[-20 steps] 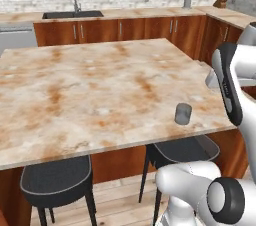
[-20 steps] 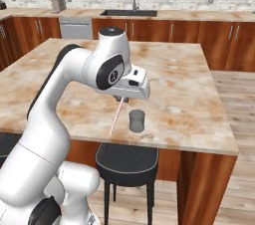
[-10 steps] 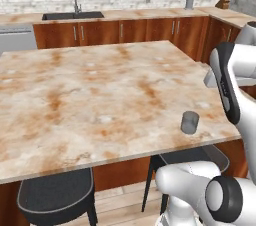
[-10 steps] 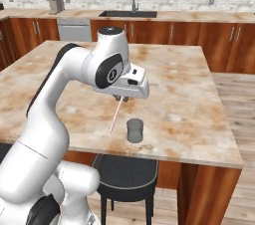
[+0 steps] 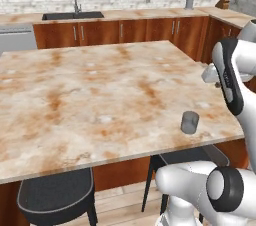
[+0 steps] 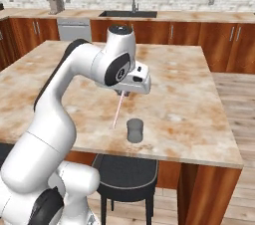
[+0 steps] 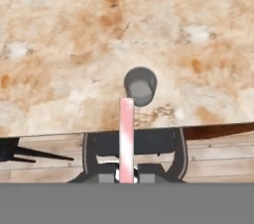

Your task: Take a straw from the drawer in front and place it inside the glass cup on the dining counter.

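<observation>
Pink-white, the straw (image 6: 118,111) is already out of the drawer: the gripper (image 7: 127,177) has its fingers clenched on the upper end, and the straw hangs slanting above the dining counter (image 6: 189,114). Its lower tip sits just beside the glass cup (image 6: 134,130), not yet over the mouth. Left to do, I judge: centre it over the cup, lower, release.

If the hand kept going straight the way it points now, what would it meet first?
Probably the counter: the straw held in the hand points beside the cup, though depth is hard to judge, and it might hit the cup.
</observation>
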Tool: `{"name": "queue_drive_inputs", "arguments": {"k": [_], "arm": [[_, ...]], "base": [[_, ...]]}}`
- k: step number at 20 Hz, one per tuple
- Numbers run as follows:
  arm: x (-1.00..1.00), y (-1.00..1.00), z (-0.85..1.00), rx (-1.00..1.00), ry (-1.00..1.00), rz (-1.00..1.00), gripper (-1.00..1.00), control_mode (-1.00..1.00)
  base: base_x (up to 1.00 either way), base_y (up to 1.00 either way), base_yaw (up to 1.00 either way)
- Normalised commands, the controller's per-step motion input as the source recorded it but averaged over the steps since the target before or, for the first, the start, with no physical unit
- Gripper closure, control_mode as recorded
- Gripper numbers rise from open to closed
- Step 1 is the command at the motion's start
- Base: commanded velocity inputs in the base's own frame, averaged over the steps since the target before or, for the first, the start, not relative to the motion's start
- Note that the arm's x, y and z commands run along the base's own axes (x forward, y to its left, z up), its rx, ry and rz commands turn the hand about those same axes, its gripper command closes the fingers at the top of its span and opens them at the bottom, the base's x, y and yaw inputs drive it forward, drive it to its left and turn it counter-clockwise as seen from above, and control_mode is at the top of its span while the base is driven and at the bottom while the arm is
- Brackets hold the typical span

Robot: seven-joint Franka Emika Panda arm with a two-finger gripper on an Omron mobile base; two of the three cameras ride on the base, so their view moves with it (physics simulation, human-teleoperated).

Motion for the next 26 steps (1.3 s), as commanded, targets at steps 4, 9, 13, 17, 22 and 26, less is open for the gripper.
{"name": "queue_drive_inputs", "arguments": {"k": [4, 9, 13, 17, 22, 26], "arm": [[0.05, 0.00, 0.00, 0.17, -0.08, 0.21, 1.00, -1.00], [0.00, 0.00, 0.00, 0.16, -0.13, 0.15, 1.00, -1.00], [-0.06, 0.15, 0.07, 0.19, -0.14, 0.07, 1.00, -1.00], [-0.06, 0.06, 0.14, 0.22, -0.22, 0.03, 1.00, -1.00], [0.12, 0.01, 0.02, 0.18, -0.15, 0.06, 1.00, -1.00], [0.04, 0.00, 0.00, 0.16, -0.09, 0.09, 1.00, -1.00]], "base": [[0.00, 0.00, 0.00], [0.00, 0.00, 0.00], [0.00, 0.00, 0.00], [0.00, 0.00, 0.00], [0.00, 0.00, 0.00], [0.00, 0.00, 0.00]]}}
